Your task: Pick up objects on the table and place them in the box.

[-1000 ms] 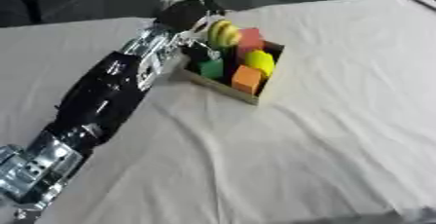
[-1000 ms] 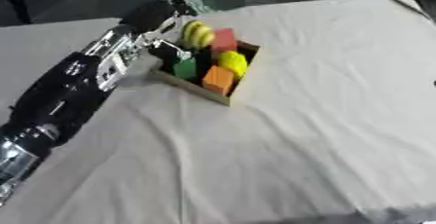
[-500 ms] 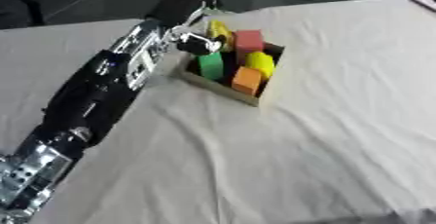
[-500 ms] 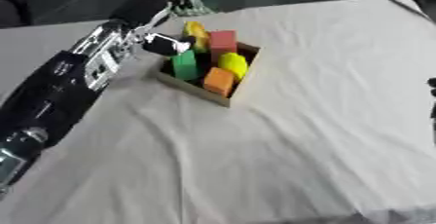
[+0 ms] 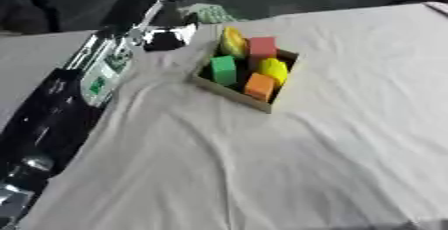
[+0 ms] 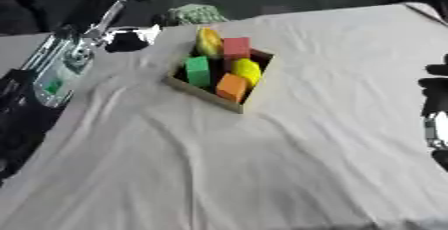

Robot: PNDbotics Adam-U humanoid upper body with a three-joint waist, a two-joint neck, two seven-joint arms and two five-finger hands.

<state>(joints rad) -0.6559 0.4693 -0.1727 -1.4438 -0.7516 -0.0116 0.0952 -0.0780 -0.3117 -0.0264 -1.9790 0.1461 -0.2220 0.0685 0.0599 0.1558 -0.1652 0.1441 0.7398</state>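
Observation:
A shallow wooden box [image 5: 230, 96] sits on the white cloth at the table's far middle. Inside it lie a yellow curved piece [image 5: 233, 42], a red cube [image 5: 262, 47], a green block [image 5: 223, 69], a yellow lump [image 5: 273, 69] and an orange cube [image 5: 259, 86]. My left arm runs up from the lower left, and its hand [image 5: 169, 37] hangs blurred just left of the box's far corner, apart from it. I see nothing in that hand. Only a dark part of my right hand [image 6: 435, 94] shows at the right edge.
A pale green patterned thing [image 6: 194, 13] lies just beyond the table's far edge behind the box. Wrinkled white cloth [image 5: 289, 164] covers the table in front of and to the right of the box. The floor behind is dark.
My left hand has drawn back from above the box's far left corner, moving left and away from it. The right hand has come into sight at the right edge.

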